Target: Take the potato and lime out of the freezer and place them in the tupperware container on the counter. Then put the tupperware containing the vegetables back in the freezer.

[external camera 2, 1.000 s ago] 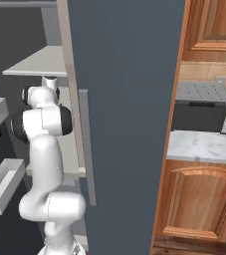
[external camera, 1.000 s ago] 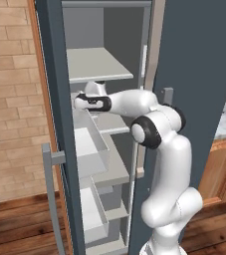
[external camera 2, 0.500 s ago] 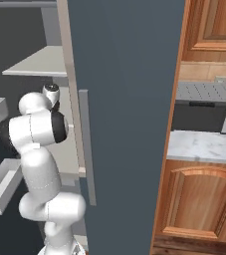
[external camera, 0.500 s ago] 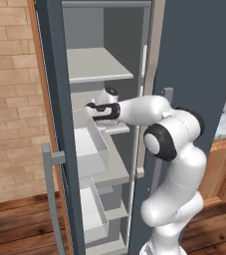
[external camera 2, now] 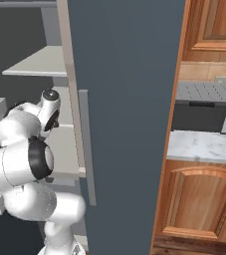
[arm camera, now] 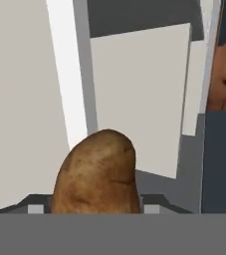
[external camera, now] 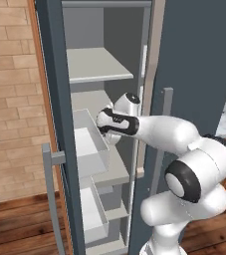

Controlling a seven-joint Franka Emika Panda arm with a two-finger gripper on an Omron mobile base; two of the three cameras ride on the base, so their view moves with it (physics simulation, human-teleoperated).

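Since one second ago the arm has swung its elbow out to the right of the left base view and drawn its hand back toward the front of the freezer (external camera: 55,124); the hand sat further left over the bin then.

Now: gripper (external camera: 106,130) sits just at the right wall of the upper white bin (external camera: 92,149), which is fixed to the inside of the open freezer door. Wrist and forearm run horizontal, out to the right across the door edge.

Hand view: potato (arm camera: 97,174) stands upright between the two finger tips (arm camera: 35,208), one tip on each side of it, both against its flanks. Gripper is about half closed, clamped on the potato. Brown, speckled skin, rounded top. Behind it pale freezer shelves; a strip of wooden floor at the upper right.

Right base view: arm's white elbow (external camera 2: 20,159) is in the freezer opening, left of the dark door (external camera 2: 124,114). Toaster oven (external camera 2: 204,112) rests on the marbled counter (external camera 2: 204,148) to the right, over wooden cabinet doors (external camera 2: 199,204).
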